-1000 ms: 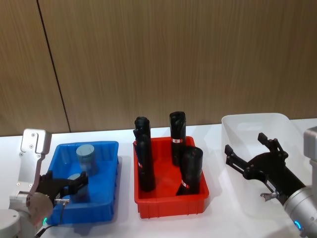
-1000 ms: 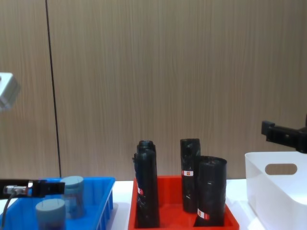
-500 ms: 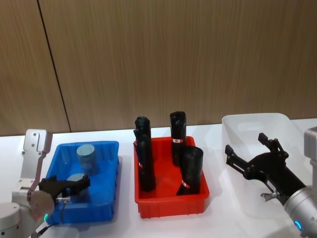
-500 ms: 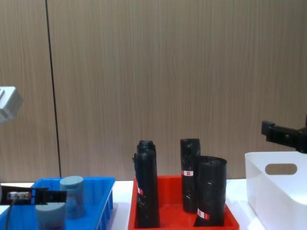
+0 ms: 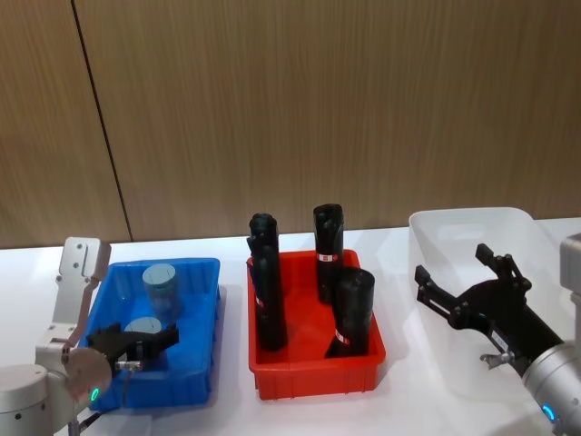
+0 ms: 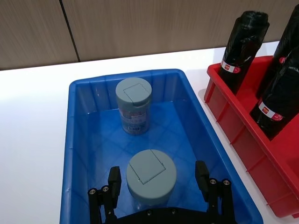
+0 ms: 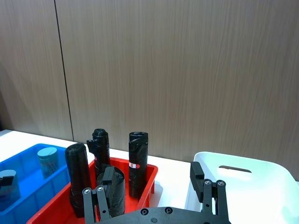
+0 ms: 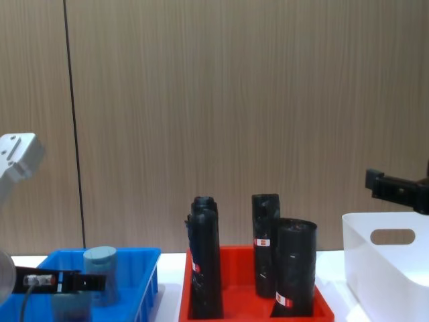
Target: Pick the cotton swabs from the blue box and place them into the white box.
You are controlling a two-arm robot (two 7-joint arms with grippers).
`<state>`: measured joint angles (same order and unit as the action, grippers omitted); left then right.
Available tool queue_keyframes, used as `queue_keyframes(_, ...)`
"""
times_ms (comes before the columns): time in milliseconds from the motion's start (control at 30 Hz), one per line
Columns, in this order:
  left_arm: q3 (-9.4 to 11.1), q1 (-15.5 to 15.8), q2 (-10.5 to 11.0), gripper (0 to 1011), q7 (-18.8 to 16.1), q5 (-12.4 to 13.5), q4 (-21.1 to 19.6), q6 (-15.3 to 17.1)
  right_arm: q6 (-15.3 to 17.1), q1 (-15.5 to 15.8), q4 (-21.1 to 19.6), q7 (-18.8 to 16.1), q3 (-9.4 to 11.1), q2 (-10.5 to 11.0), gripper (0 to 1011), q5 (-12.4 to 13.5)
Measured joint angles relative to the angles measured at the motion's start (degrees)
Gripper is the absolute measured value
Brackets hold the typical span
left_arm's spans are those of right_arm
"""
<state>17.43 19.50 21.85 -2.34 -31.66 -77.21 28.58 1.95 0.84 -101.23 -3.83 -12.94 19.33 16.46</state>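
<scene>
I have the blue box [image 5: 207, 265], a shallow bright blue plastic bin with sloped walls, at about 8 o'clock in the head view, resting on the white surface [image 5: 227, 409]. Both cotton swabs stand upright inside it. They are small clear cylindrical jars with pale grey-blue round lids. The far jar [image 6: 134, 105] is toward the box's 12 o'clock end, with its printed label facing the left wrist camera. The near jar [image 6: 151, 176] is toward the 6 o'clock end, apart from the far jar.

The left gripper [image 6: 158, 173] is low inside the blue box with its jaws apart, one at 3 o'clock and one at 9 o'clock of the near jar's lid. In the left wrist view I can see blue floor between each jaw and the jar, so the jar is not gripped.

At 6 o'clock sits a red rectangular plastic tray [image 5: 313, 381] holding tall black rolls [image 5: 352, 309] with red-white stickers.

The white box [image 5: 467, 218], a taller white plastic bin with rounded corners, is at 4 o'clock, and its oval handle cut-out shows in the chest view. The right gripper [image 5: 449, 261] hangs above the box, toward its 9 o'clock side, with its jaws spread wide and holding nothing.
</scene>
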Motion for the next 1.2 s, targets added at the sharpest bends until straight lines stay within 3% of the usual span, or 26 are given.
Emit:
queue_keyframes(600, 0.1, 0.5, -0.6, 1004, 0.0, 1.0, 2.6, 0.2, 0.0, 0.0, 0.0, 0.0, 0.0, 0.0, 1002, 0.0)
queue_keyframes(867, 0.1, 0.6, -0.9, 872, 0.9, 1.2, 3.8, -1.7, 0.0, 0.0, 0.0, 0.0, 0.0, 0.0, 1002, 0.0)
queue_keyframes(967, 0.1, 0.5, -0.9, 746, 1.0, 1.3, 4.0, -2.4, 0.0, 0.0, 0.0, 0.0, 0.0, 0.0, 1002, 0.0)
queue_keyframes(1100, 0.1, 0.3, -0.9, 666, 1.1, 1.3, 4.1, -3.2, 0.0, 0.0, 0.0, 0.0, 0.0, 0.0, 1002, 0.0)
queue_keyframes(1200, 0.0, 0.1, -0.9, 660, 1.1, 1.3, 4.1, -4.0, 0.0, 0.0, 0.0, 0.0, 0.0, 0.0, 1002, 0.0)
